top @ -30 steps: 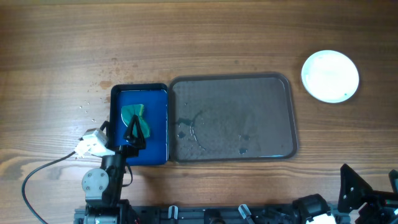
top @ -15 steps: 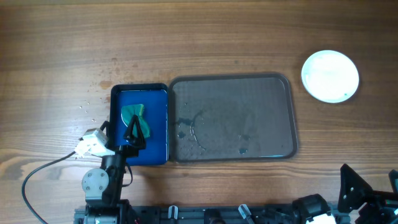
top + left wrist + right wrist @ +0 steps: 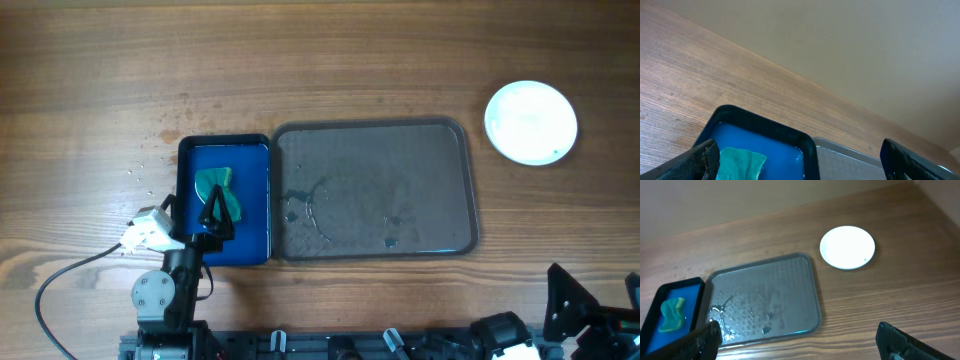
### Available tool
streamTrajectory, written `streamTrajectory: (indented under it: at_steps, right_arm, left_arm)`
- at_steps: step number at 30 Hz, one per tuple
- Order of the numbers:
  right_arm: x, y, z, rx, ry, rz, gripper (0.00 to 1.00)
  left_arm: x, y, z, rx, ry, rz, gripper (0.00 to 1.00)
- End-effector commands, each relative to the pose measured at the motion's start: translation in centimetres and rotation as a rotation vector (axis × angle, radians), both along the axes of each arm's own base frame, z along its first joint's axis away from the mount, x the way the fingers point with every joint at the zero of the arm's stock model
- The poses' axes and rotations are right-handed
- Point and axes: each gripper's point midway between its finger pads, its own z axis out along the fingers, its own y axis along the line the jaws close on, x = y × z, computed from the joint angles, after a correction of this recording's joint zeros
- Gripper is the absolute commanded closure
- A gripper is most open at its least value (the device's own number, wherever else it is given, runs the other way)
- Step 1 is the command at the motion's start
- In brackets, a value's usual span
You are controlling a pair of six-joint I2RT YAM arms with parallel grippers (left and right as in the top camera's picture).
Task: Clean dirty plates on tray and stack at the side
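Observation:
A grey tray (image 3: 372,190) lies mid-table, wet, with no plate on it; it also shows in the right wrist view (image 3: 765,300). A white plate (image 3: 531,122) sits on the wood at the far right, also in the right wrist view (image 3: 847,247). A green sponge (image 3: 217,186) lies in a blue tub (image 3: 224,200) left of the tray. My left gripper (image 3: 213,220) hovers open over the tub's near end, above the sponge (image 3: 740,162). My right gripper (image 3: 800,345) is open and empty at the near right edge of the table.
Water droplets speckle the wood left of the blue tub (image 3: 145,165). A cable (image 3: 70,275) runs along the near left edge. Bare wood lies between the tray and the white plate.

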Motion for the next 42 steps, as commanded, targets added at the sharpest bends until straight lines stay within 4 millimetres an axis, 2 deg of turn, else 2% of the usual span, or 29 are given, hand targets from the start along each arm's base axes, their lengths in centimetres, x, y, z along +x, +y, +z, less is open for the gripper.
streamTrajectory:
  at_steps: [1,4,7,9,12,15,19,24,33,39,42]
  right_arm:
    - [0.8,-0.2,1.1,0.007,-0.062,-0.025,0.00]
    - [3.6,0.7,2.3,0.038,-0.147,-0.014,0.00]
    - [7.9,2.8,1.1,0.080,-0.212,0.029,0.00]
    - [10.7,4.5,-0.6,0.123,-0.266,0.082,0.00]
    - [13.5,6.8,-3.4,0.179,-0.351,0.168,0.00]
    - [15.3,8.1,-6.7,0.258,-0.443,0.212,0.00]
    - [15.7,8.1,-10.9,0.390,-0.524,0.179,0.00]
    - [15.8,8.1,-14.4,0.454,-0.550,0.169,0.00]
    - [16.0,7.6,-17.1,0.442,-0.546,0.139,0.00]
    - [15.9,6.3,-18.1,0.435,-0.568,0.112,0.00]
    - [16.1,5.2,-19.4,0.418,-0.522,0.065,0.00]
  left_arm:
    - [0.0,0.2,-0.2,0.010,0.000,0.012,0.00]
    - [0.0,0.2,-0.2,0.010,0.000,0.012,0.00]
    - [0.0,0.2,-0.2,0.010,0.000,0.012,0.00]
    - [0.0,0.2,-0.2,0.010,0.000,0.012,0.00]
    - [0.0,0.2,-0.2,0.010,0.000,0.012,0.00]
    - [0.0,0.2,-0.2,0.010,0.000,0.012,0.00]
    - [0.0,0.2,-0.2,0.010,0.000,0.012,0.00]
    - [0.0,0.2,-0.2,0.010,0.000,0.012,0.00]
    - [0.0,0.2,-0.2,0.010,0.000,0.012,0.00]
    - [0.0,0.2,-0.2,0.010,0.000,0.012,0.00]
    - [0.0,0.2,-0.2,0.010,0.000,0.012,0.00]
